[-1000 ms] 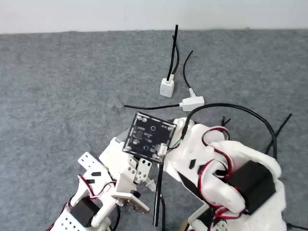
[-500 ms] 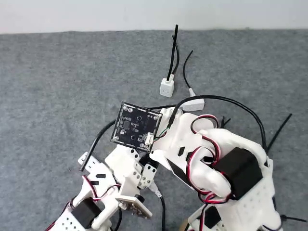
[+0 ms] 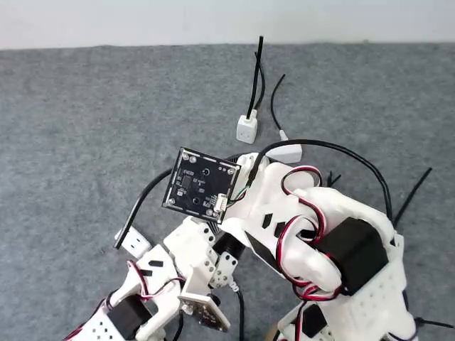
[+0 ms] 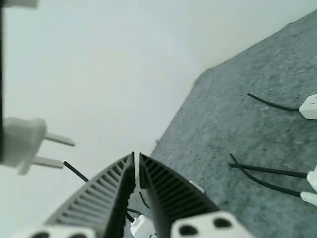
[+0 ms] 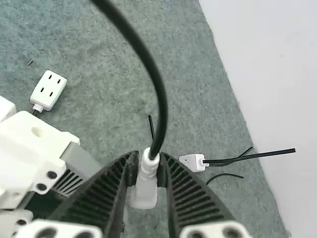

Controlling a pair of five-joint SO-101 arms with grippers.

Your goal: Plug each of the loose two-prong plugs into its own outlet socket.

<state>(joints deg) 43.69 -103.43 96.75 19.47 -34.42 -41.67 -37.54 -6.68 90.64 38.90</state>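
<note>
My right gripper [image 5: 147, 155] is shut on the back of a white plug [image 5: 144, 186], and the plug's black cable [image 5: 143, 64] arcs up and away. A white outlet socket [image 5: 48, 89] lies on the grey carpet beyond it, also seen beside the left arm as the outlet socket [image 3: 134, 244]. Another white plug [image 5: 192, 161] lies near the wall. My left gripper [image 4: 137, 156] is shut with nothing in it. Beside it a white two-prong plug [image 4: 25, 141] shows bare prongs against the pale wall. Farther back, a second socket [image 3: 247, 129] sits near a white plug [image 3: 284, 152].
The right arm's camera board [image 3: 201, 182] and body [image 3: 320, 241] cover the middle of the carpet. Thin black cables [image 3: 259, 71] trail toward the back wall, and more cable ends [image 4: 267, 171] lie on the carpet. Open carpet spreads at the left and far right.
The right arm has moved back and to the left with its plug. Its black cable swung from the front over to the left side. The left arm shifted slightly toward the front.
</note>
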